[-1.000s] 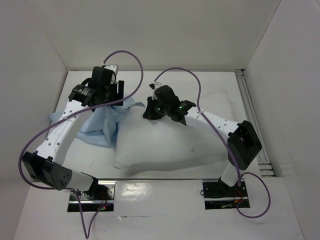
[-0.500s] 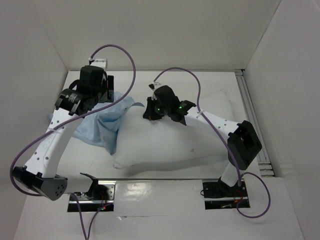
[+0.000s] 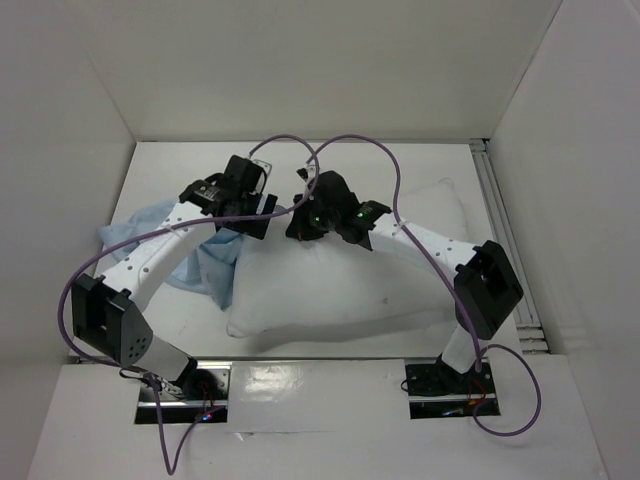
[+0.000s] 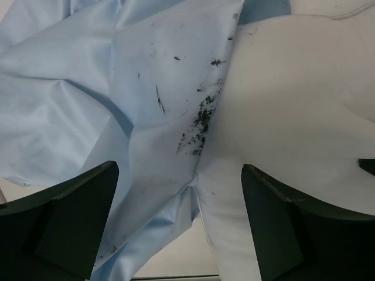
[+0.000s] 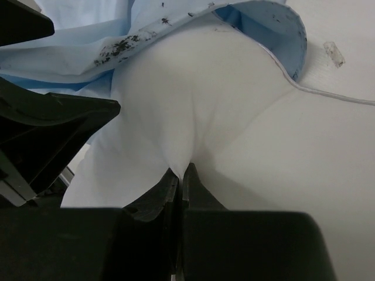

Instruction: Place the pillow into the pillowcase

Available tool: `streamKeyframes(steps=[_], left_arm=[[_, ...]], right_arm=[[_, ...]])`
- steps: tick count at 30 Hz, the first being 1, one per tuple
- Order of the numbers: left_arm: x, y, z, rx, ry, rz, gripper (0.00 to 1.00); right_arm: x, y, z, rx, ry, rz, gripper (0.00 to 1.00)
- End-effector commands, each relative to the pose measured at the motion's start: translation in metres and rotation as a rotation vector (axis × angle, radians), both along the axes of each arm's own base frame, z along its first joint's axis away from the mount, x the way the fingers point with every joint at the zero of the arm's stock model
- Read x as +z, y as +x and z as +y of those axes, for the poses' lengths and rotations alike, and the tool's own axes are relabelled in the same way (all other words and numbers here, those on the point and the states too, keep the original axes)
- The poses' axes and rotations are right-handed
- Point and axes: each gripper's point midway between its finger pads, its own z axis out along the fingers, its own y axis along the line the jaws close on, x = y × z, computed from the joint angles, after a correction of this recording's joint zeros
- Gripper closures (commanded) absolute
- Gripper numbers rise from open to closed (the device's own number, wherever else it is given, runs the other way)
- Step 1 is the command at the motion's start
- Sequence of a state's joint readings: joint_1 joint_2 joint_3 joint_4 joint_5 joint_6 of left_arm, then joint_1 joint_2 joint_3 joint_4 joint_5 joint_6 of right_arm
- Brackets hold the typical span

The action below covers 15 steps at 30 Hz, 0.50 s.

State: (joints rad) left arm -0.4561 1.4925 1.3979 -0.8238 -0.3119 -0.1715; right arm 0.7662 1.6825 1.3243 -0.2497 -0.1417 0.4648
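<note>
The white pillow (image 3: 345, 270) lies across the middle of the table. Its left end sits at the mouth of the light blue pillowcase (image 3: 150, 225), which lies crumpled at the left. My right gripper (image 3: 300, 226) is shut on a pinch of the pillow's fabric (image 5: 187, 117) near its upper left corner. In the right wrist view the pillowcase's blue hem (image 5: 275, 29) drapes over that corner. My left gripper (image 3: 252, 212) is open, its jaws wide apart just above the seam where pillowcase (image 4: 158, 88) and pillow (image 4: 293, 105) meet.
A white wall encloses the table on the left, back and right. A metal rail (image 3: 500, 210) runs along the right edge. Purple cables (image 3: 390, 180) loop over both arms. The arm bases (image 3: 440, 385) sit at the near edge.
My left arm has come down over the pillowcase's mouth, beside my right gripper. The pillowcase has dropped flatter. My right gripper has held still.
</note>
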Motion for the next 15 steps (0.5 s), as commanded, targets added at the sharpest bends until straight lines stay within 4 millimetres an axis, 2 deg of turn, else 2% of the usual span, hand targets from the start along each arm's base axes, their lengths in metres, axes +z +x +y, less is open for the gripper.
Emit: streamKeyframes(steps=[1,3,6,7,8,11,12,14,15], left_arm=[[0.011,0.013,-0.002,-0.021,0.034,-0.076,0.00],[0.006,0.013,0.002,0.002,0.051,-0.068,0.00],[-0.004,0.018,0.010,0.070,0.094,-0.057,0.21],[0.000,0.020,0.010,0.084,0.091,-0.071,0.33],[0.000,0.024,0.008,0.095,0.082,-0.072,0.62],[0.008,0.031,0.006,0.106,0.057,-0.089,0.96],[0.020,0.036,0.003,0.108,0.040,-0.118,1.00],[0.033,0.041,-0.001,0.108,-0.004,-0.135,1.00],[0.047,0.047,-0.002,0.119,-0.046,-0.164,1.00]], right_arm=[[-0.010,-0.003,-0.005,0.012,-0.054,0.030,1.00],[-0.006,-0.002,-0.004,0.012,-0.047,0.024,1.00],[-0.006,-0.002,-0.004,0.012,-0.047,0.024,1.00],[-0.002,-0.002,-0.004,0.012,-0.041,0.017,1.00],[-0.002,-0.002,-0.004,0.012,-0.041,0.017,1.00],[-0.002,0.000,-0.006,0.002,-0.046,0.012,1.00],[0.002,-0.001,-0.006,0.002,-0.040,0.006,1.00],[0.001,0.002,-0.009,-0.007,-0.055,-0.010,1.00],[0.001,0.003,-0.009,0.002,-0.062,-0.020,1.00]])
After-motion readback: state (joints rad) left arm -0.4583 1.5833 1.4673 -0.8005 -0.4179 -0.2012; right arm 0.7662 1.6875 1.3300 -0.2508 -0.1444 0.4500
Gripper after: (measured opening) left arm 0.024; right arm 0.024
